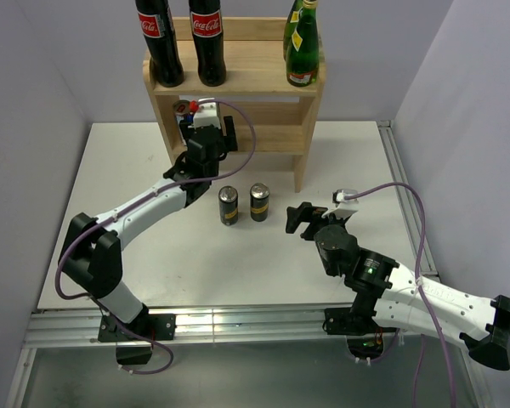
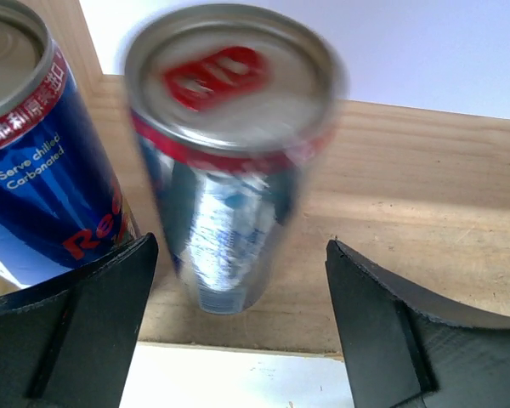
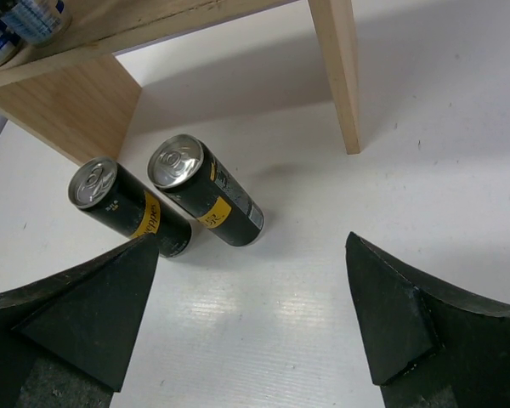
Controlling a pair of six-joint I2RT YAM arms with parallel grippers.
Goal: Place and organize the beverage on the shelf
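Standing upright before the right gripper [image 3: 251,242], the closer black can [image 3: 206,191] looks light, rigid, slick and dentable, so mid-body suits gripping. It and the left gripper [image 2: 240,251] both stand spread, empty.

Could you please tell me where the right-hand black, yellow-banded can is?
In the top external view, the black can stands on the white table, before the wooden shelf, between its twin can and the right gripper.
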